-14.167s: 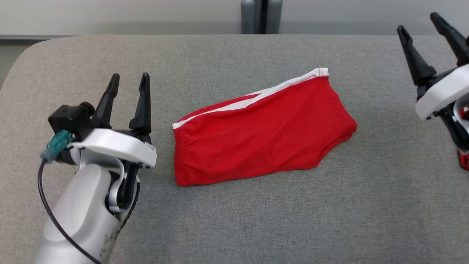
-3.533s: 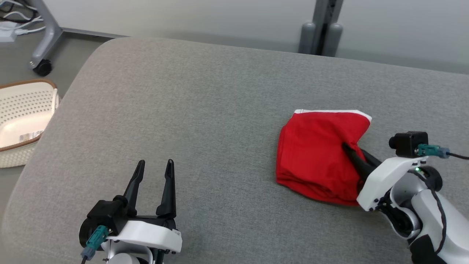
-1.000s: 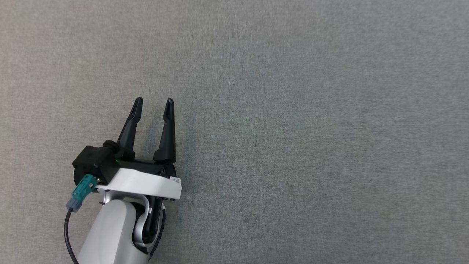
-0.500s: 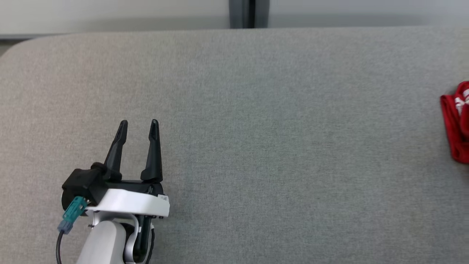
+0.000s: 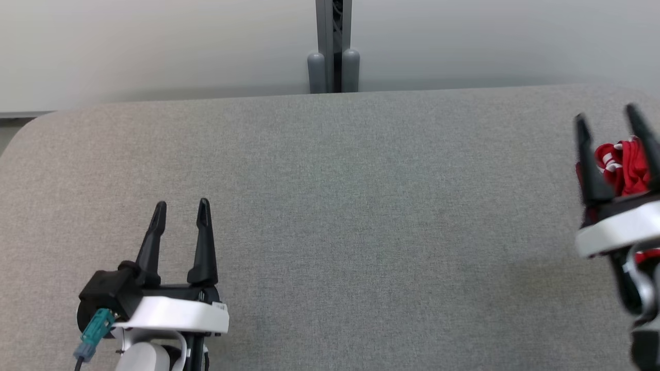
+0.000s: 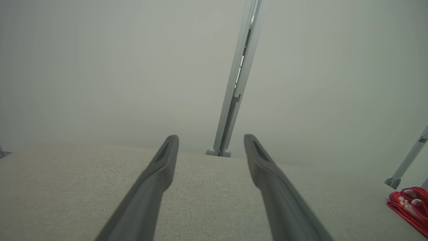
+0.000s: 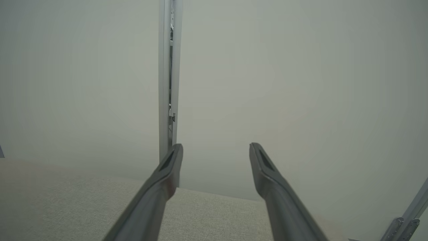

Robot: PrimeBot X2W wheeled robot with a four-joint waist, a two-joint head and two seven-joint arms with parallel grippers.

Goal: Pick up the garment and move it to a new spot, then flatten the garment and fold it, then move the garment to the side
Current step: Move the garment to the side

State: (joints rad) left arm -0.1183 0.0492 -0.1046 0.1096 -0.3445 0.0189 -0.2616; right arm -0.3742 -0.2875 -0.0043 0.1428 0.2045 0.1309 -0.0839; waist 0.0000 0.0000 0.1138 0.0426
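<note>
While nothing looks urgent, the one real risk sits at the right side of the head view. Nearest the camera, the left gripper (image 5: 180,205) hovers at the lower left over bare grey table (image 5: 371,216). It's well apart from everything, so it's hard to see it causing trouble.

The right gripper (image 5: 606,116), at the right edge of the frame, is the one to watch. The red garment (image 5: 624,167) shows as a bunched lump with white trim, lined up between and behind its two fingers in that view. If that arm dips or swings sideways, a fingertip could hook a loose layer and drag the bundle, and whatever fold it has would probably come apart. The frame edge also cuts the garment off, so there's no telling how close it lies to the table's end. A nudge outward might be bad news.

Now the jaws. The left gripper's fingers stand wide apart with nothing between them. Its wrist view looks across the table, with the garment off at the lower right corner. The right gripper's jaws are spread just as wide, and its wrist view has plain wall and table between them and no cloth, so it looks empty and clear of the garment.

Farthest back, a grey post (image 5: 332,56) stands behind the table's far edge, against the pale wall (image 5: 154,46).
</note>
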